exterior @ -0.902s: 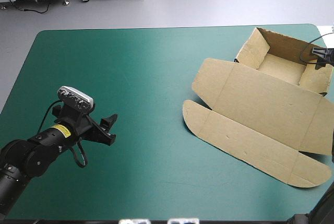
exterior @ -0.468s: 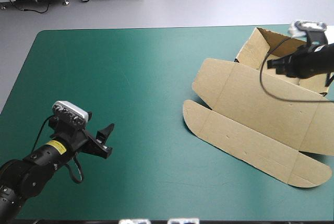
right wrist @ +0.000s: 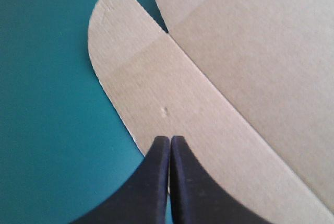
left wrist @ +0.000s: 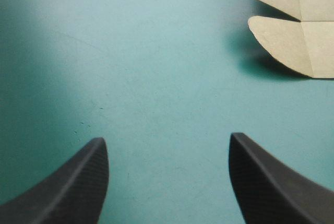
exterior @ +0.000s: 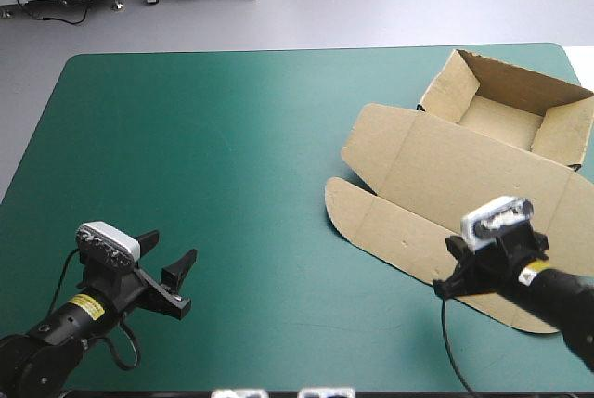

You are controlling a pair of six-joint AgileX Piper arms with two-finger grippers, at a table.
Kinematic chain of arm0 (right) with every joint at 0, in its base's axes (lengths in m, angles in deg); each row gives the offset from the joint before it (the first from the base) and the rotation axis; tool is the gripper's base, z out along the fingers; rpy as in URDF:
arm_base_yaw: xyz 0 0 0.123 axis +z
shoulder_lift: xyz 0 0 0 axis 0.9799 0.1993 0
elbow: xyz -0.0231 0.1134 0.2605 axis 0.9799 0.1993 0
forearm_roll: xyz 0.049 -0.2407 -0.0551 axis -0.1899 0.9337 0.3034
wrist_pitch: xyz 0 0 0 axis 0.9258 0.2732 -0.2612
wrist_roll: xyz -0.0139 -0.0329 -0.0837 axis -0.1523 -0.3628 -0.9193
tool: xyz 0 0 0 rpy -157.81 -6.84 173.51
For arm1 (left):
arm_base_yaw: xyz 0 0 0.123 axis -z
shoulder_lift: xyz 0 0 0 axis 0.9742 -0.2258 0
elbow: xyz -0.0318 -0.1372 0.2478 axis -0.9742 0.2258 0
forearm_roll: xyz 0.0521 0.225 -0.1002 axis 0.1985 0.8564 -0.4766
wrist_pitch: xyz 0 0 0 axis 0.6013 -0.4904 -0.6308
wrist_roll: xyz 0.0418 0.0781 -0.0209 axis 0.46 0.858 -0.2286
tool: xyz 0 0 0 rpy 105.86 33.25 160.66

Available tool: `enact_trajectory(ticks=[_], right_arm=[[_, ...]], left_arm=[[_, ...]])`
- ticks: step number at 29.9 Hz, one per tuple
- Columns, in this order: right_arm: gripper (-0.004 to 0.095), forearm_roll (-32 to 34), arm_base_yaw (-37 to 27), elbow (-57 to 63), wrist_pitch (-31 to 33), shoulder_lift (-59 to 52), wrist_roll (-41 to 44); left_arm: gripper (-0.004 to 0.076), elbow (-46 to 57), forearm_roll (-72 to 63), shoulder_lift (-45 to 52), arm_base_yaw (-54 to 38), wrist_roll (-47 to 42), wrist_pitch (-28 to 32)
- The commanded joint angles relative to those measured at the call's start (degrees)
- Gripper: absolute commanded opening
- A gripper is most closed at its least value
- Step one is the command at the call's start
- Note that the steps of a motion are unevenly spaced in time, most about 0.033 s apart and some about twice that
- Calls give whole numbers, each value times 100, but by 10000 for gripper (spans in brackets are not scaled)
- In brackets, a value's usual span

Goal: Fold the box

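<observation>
right gripper [exterior: 444, 288] has swung from the tray end at 2 o'clock down to the lid's long flap [right wrist: 135, 78] at 5 o'clock. its fingers are pressed together over the flap's edge, pinching nothing. left gripper [exterior: 169, 251] spread, drawn back toward 8 o'clock. box [exterior: 464, 175] at 3 o'clock, tray open, lid flat. flap work looks next.

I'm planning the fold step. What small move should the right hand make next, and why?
Probably open the right hand and dip to the rim of the front flap of the box: the hand is shut above that rim, and the flap lies flat, ungripped.
</observation>
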Motion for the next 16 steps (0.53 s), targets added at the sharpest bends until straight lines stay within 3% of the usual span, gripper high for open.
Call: enact_trajectory(ticks=[1, 6, 7, 16], right_arm=[[-4, -107, 16, 738, -808, -626, -112], [-5, -164, 16, 1167, -1007, -1093, -112], [-5, -164, 16, 1167, -1067, -1120, -112], [-9, -133, 151, 1191, -1069, -1100, -112]], left_arm=[[356, 77, -238, -6, 25, 5, 325], [27, 410, -249, -6, 25, 5, 365], [-1, 454, -249, -6, 25, 13, 390], [-3, 464, -186, -6, 25, 17, 483]])
